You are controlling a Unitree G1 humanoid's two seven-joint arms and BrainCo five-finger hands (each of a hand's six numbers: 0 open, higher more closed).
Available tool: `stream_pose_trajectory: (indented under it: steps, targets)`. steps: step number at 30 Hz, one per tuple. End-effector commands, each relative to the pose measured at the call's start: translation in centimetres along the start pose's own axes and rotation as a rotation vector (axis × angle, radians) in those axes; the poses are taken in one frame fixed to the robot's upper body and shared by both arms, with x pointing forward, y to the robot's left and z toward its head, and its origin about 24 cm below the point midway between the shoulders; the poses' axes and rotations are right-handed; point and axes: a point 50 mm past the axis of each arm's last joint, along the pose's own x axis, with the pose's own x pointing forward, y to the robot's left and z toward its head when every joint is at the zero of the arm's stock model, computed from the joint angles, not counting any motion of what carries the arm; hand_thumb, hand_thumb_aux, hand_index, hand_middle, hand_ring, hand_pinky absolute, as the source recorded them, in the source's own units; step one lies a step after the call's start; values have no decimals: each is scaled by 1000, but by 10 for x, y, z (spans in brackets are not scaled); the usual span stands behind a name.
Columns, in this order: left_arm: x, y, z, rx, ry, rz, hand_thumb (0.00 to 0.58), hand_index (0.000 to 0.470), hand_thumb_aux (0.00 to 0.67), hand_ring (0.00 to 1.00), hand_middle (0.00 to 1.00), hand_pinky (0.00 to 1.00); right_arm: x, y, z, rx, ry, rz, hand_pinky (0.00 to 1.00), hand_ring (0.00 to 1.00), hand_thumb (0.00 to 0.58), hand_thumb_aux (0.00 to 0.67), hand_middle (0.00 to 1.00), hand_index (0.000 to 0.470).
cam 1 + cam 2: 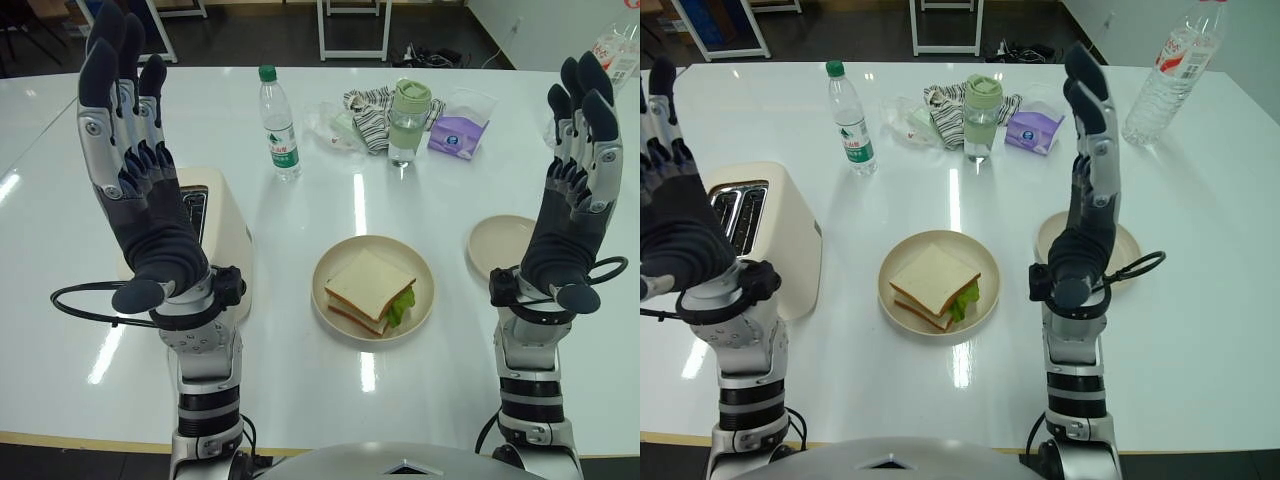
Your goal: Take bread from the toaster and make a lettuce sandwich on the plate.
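The sandwich (368,290), two bread slices with lettuce (402,305) peeking out at its right edge, lies assembled on the plate (424,272) in the middle of the counter (300,380), with the toaster (790,240) just to the plate's left. The left hand (140,190) and the right hand (570,215) are raised on either side of the plate, fingers spread straight up and holding nothing. By the look of it the building step is done, so the next move likely calls only for lowering both hands clear without brushing the toaster or the small empty dish (497,240) near the right hand.
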Motion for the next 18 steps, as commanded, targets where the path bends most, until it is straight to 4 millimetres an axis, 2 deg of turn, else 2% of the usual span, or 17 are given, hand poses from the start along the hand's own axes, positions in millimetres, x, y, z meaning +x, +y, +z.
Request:
stream_pose_trajectory:
  steps: [1, 7, 10, 18]
  targets:
    - [1, 1, 1, 12, -2, 1, 0, 0, 0, 0, 0, 0, 7, -3, 1, -34, 2, -55, 0, 0, 0, 0, 0, 0]
    - [3, 3, 4, 38, -17, 3, 0, 0, 0, 0, 0, 0, 11, -3, 0, 6, 15, -93, 0, 0, 0, 0, 0, 0]
    - [2, 2, 3, 55, -15, -14, 0, 0, 0, 0, 0, 0, 7, -3, 1, 79, 62, -28, 0, 0, 0, 0, 0, 0]
    - [2, 0, 4, 51, -23, -15, 0, 0, 0, 0, 0, 0, 3, -7, 1, 92, 66, 20, 0, 0, 0, 0, 0, 0]
